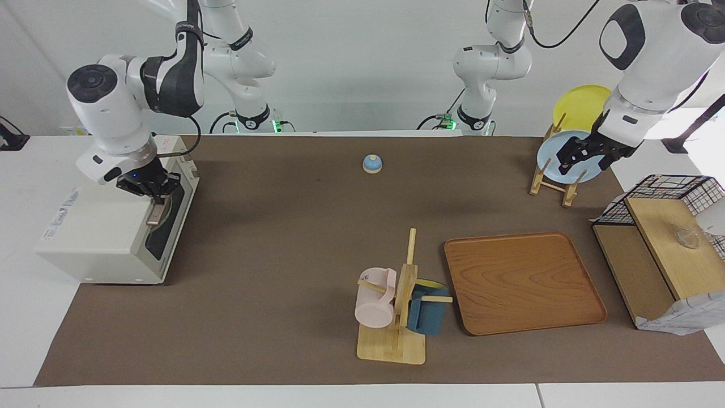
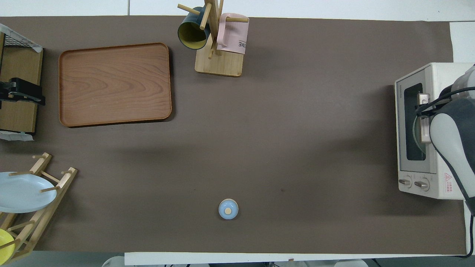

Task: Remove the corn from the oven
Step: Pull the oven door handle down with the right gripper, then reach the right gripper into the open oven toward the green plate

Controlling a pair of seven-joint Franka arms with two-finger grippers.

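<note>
The boxy cream-white toaster oven (image 1: 107, 226) stands at the right arm's end of the table, dark glass door shut; the corn is not seen — presumably inside. The right gripper (image 1: 152, 192) is set down at the tan bar handle (image 1: 156, 213), though whether the jaws have closed on it cannot be told. The handle should be gripped squarely, then drawn outward and down along the door's arc — not straight back. The left gripper (image 1: 583, 156) waits by the wooden crate, jaws apparently parted, nothing held.
</note>
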